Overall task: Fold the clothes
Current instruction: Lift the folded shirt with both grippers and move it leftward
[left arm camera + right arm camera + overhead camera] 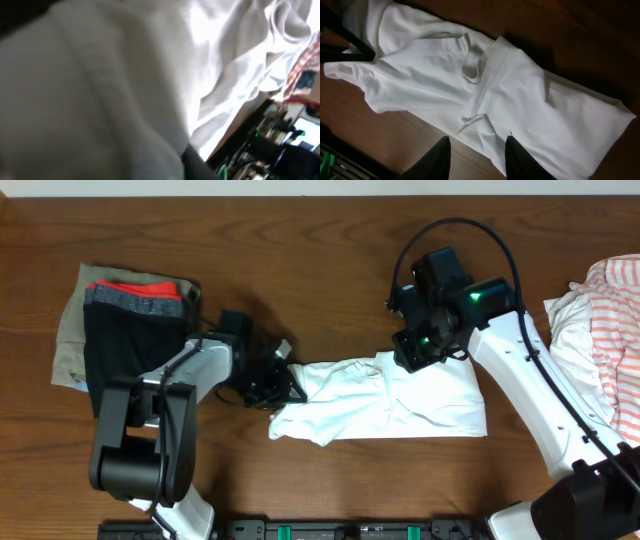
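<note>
white shirt (100, 90) cloth crowds the left gripper (275, 380), whose jaws i cannot tell as spread or pinching. right gripper (477, 141) has its jaws spread, shirt lying well beneath them. risk: a shallow bite on the bunched edge slips, and the fold collapses.
</note>
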Tool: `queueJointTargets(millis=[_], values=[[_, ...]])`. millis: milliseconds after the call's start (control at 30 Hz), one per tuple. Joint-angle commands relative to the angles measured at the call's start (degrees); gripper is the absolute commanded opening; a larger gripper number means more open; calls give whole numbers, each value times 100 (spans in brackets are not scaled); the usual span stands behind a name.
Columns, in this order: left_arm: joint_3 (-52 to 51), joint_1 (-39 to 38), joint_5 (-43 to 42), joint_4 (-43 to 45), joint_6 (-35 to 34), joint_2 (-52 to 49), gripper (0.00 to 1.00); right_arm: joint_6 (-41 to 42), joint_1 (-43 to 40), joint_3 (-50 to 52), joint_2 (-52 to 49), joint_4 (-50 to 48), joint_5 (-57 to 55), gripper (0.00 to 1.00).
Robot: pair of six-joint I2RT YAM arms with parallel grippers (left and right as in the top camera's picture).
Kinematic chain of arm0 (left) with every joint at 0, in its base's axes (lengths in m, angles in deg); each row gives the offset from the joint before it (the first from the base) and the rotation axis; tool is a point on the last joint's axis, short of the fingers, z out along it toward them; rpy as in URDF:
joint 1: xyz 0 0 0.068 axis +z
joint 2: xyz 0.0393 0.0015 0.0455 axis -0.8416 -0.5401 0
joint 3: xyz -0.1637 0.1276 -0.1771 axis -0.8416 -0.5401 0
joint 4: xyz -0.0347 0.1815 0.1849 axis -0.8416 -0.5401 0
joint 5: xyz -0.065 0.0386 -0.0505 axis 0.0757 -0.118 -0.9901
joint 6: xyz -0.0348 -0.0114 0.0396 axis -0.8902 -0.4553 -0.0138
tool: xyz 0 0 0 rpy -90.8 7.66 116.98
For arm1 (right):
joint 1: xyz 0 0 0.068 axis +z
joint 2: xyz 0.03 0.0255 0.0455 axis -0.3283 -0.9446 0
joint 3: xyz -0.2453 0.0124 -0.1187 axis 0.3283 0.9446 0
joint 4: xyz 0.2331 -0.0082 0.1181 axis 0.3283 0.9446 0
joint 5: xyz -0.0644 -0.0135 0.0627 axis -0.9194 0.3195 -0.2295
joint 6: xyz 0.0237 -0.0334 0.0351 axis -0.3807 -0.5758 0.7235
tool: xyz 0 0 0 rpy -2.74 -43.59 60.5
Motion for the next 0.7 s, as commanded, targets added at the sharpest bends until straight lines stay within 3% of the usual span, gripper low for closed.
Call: queueJointTargets(millis=[0,133,333,667], values=[[-22,17,-229,-9,-33,-72,7,96,-33,-57,17,9,-15,34],[46,271,-37,-221,116,-24,6,98,-46,-57,37,-2,-17,33],[636,984,1663,-1029,424,251,6,164,-245,-57,83,-37,-15,33],[1709,1923,1751,-1755,551,476,6,227,-579,-57,90,-35,-17,33]])
